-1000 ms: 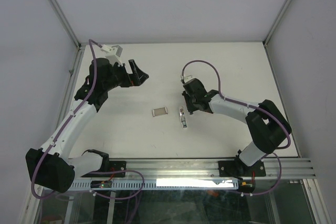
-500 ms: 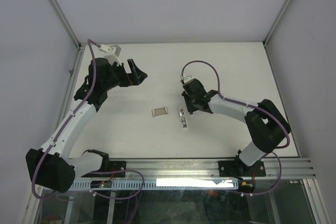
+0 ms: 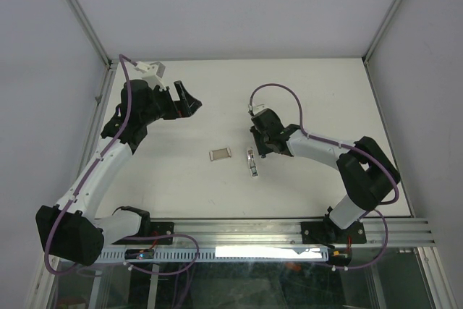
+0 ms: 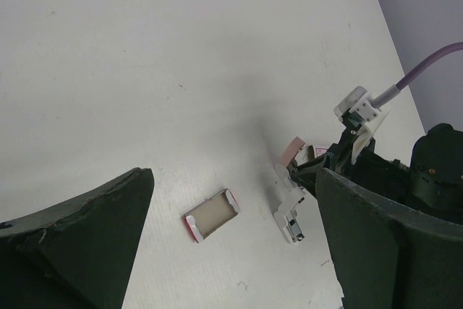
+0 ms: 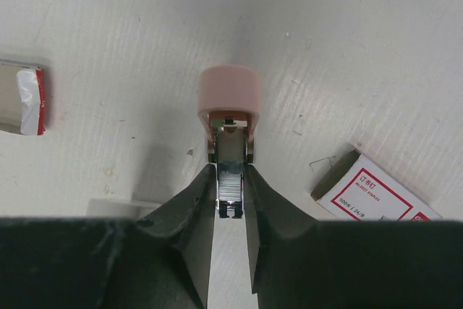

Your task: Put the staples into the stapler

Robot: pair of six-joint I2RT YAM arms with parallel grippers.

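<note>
The stapler (image 3: 252,165) lies open in mid-table, white in the left wrist view (image 4: 288,204), with its pink end cap (image 5: 228,92) ahead of my right gripper. My right gripper (image 5: 230,173) is shut on the stapler's metal channel, where a ribbed silvery strip shows between the fingers; in the top view this gripper (image 3: 253,151) is at the stapler's far end. The staples' empty tray lies as a flat grey rectangle with red-and-white ends left of the stapler (image 4: 212,215), (image 5: 18,99). My left gripper (image 3: 192,104) is open and empty, raised at the back left (image 4: 235,179).
A red-and-white cardboard box (image 5: 376,193) lies right of the stapler, close under my right wrist (image 4: 317,153). A loose bent staple (image 5: 322,163) lies beside it. Grey walls and metal posts (image 3: 108,63) border the white table.
My left gripper has drifted slightly to the left. My right gripper stays at the stapler; the stapler and staples have not moved.
</note>
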